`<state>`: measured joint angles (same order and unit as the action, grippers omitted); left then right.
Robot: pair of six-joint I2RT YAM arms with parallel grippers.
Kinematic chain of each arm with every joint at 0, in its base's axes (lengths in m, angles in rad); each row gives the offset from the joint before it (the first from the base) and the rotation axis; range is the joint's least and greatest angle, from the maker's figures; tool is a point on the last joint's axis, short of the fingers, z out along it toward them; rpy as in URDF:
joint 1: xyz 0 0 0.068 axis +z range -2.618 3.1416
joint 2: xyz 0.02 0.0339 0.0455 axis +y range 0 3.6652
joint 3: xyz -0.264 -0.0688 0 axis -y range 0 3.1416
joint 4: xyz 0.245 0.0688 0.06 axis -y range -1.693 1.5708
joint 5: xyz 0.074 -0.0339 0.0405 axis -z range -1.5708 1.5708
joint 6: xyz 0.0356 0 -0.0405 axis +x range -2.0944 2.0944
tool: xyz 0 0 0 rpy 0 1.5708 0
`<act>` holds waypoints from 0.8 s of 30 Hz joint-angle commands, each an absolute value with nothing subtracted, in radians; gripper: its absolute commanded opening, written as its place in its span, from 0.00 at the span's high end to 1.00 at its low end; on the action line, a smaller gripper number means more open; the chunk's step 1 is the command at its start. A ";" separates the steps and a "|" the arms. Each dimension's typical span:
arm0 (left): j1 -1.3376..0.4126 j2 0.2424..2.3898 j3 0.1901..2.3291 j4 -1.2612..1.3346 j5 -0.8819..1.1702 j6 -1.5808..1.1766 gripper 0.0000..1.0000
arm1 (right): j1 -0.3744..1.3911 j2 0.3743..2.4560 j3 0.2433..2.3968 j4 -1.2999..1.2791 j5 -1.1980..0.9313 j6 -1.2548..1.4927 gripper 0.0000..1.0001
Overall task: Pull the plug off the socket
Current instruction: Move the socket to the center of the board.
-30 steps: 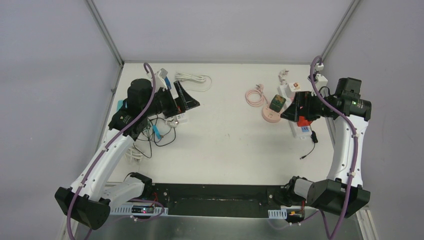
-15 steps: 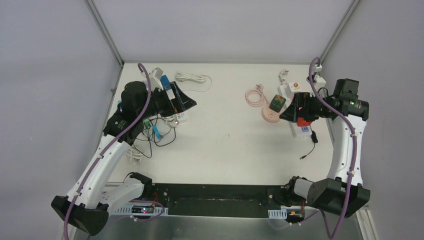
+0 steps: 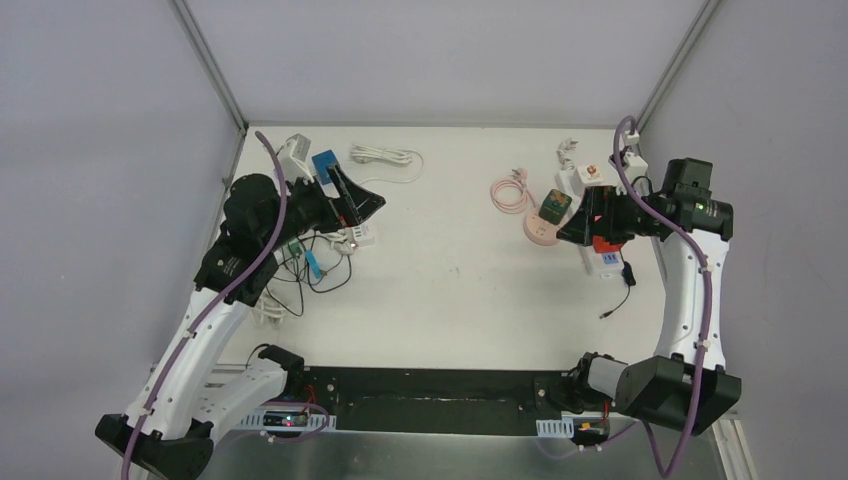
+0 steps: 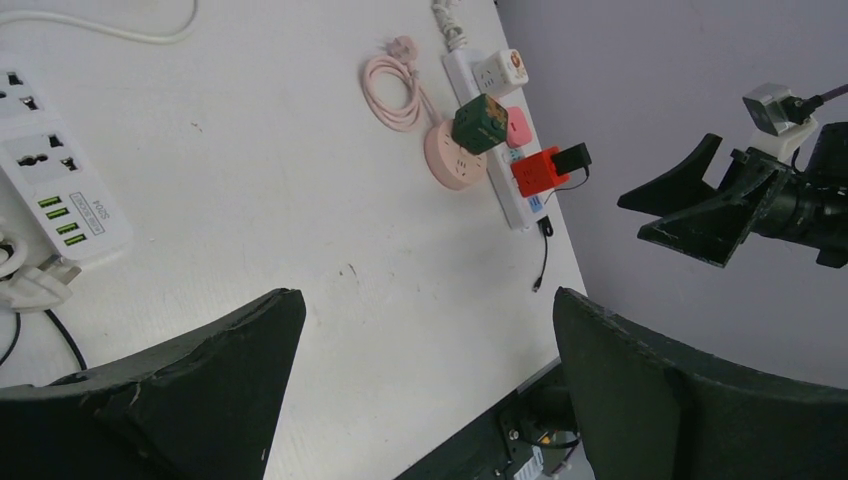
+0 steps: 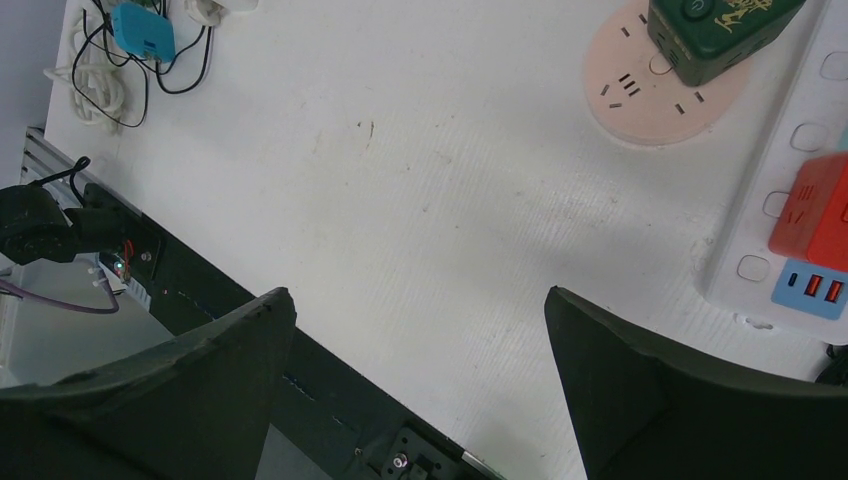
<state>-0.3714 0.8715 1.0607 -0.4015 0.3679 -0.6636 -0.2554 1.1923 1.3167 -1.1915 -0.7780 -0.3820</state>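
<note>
Just outside the wide, empty jaws of the right gripper (image 3: pixel 578 225) the red plug (image 5: pixel 812 212) stays socketed, while the left gripper (image 3: pixel 360 198), equally spread, backs away.

Small print on the white power strip (image 4: pixel 58 172) perhaps reads "USB".

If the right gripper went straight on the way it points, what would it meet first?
Likely the bare table, beside the pink round socket; the open right gripper frames nothing else, though depth is unclear.
</note>
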 commanded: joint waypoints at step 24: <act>-0.367 0.734 0.893 -0.187 0.292 -0.599 0.01 | 0.092 1.633 1.547 -0.866 0.057 0.116 0.00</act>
<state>-0.3714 0.7536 0.9081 -0.2520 0.3214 -0.6338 0.0586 1.5665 1.4670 -0.9855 -0.2070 -0.1722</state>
